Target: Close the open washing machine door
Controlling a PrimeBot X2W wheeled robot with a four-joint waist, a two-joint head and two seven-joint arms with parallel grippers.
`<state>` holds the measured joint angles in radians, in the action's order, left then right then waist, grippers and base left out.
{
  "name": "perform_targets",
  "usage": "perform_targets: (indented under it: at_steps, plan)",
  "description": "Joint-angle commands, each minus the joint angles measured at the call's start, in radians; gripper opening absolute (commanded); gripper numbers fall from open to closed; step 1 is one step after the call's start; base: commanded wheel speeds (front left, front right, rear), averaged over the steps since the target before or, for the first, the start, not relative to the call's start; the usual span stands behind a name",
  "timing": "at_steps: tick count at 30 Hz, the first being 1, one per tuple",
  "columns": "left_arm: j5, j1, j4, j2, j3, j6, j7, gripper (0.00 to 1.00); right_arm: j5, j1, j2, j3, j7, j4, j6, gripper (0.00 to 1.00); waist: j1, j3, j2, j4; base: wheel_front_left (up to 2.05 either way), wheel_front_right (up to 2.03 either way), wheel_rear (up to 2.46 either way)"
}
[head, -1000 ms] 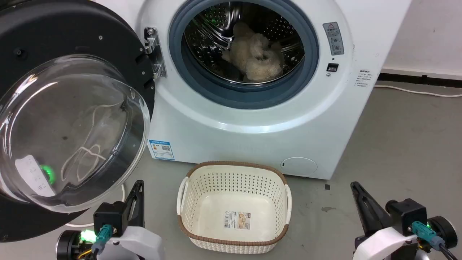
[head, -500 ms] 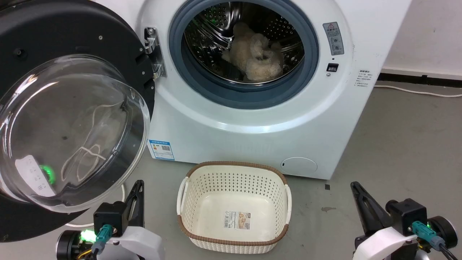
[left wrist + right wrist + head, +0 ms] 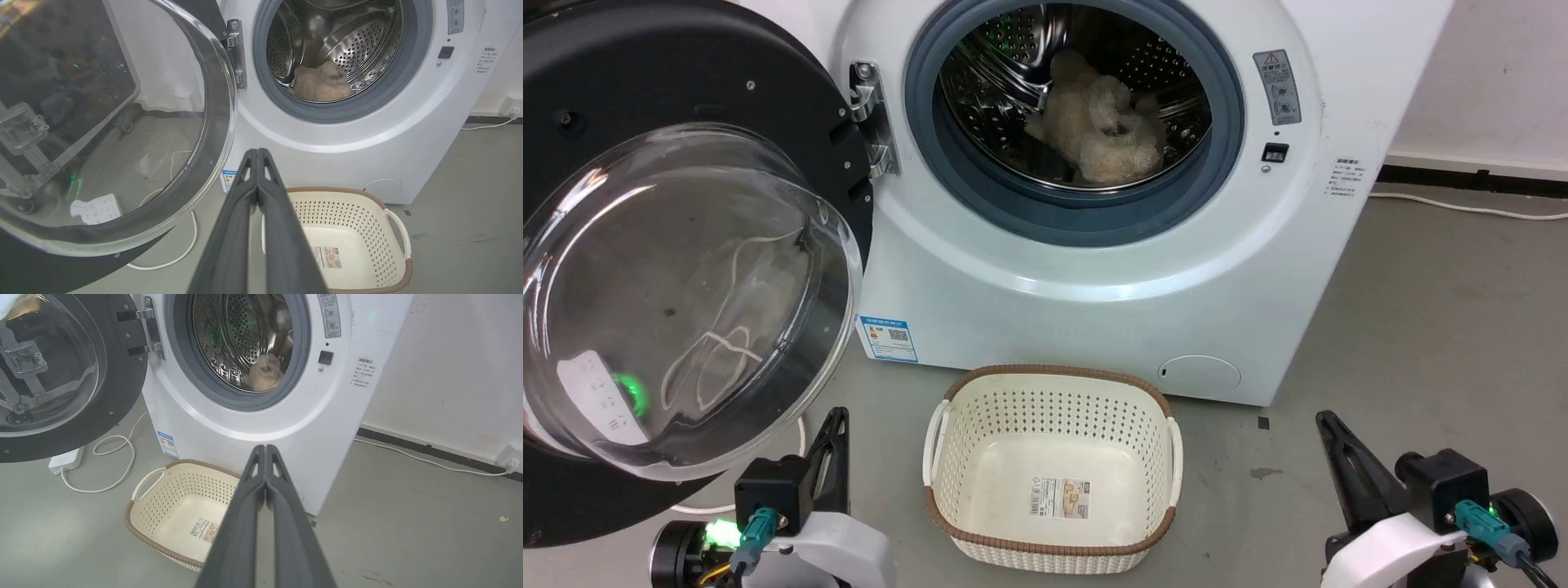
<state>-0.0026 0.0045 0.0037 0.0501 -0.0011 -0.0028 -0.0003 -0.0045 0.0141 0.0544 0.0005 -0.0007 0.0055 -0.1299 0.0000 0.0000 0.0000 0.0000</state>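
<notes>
The washing machine door (image 3: 678, 278) stands swung wide open at the left of the white washer (image 3: 1111, 269), its black frame and bulging clear glass bowl facing me, held by a metal hinge (image 3: 872, 118). The same door (image 3: 102, 134) fills the left of the left wrist view and shows again (image 3: 61, 375) in the right wrist view. My left gripper (image 3: 837, 414) sits low at the lower left, just below the door's lower rim, fingers shut (image 3: 258, 152) and empty. At the lower right my right gripper (image 3: 1323, 418) is shut (image 3: 265, 448), far from the door.
A beige fluffy item (image 3: 1098, 122) lies in the steel drum behind the grey rubber ring (image 3: 980, 188). An empty cream basket (image 3: 1052, 465) stands on the grey floor before the washer, between my grippers. A white cable and power strip (image 3: 65, 459) lie under the door.
</notes>
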Motion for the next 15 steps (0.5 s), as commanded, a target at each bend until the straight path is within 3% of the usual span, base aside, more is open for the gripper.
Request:
perform_targets:
  at_steps: [1,15]
  plan:
    - [0.000,0.000,0.000,0.000,0.000,0.000,0.000,1.00,0.000,0.000,0.000,0.000,0.000,0.000,0.000,1.00,0.0000,0.000,0.0000,0.000,0.00,0.00,0.00]
    - [0.005,-0.005,0.001,0.003,-0.023,0.009,-0.025,1.00,0.018,0.005,0.003,-0.012,-0.025,-0.002,0.000,1.00,0.0000,-0.001,0.0000,0.007,0.00,0.00,0.00]
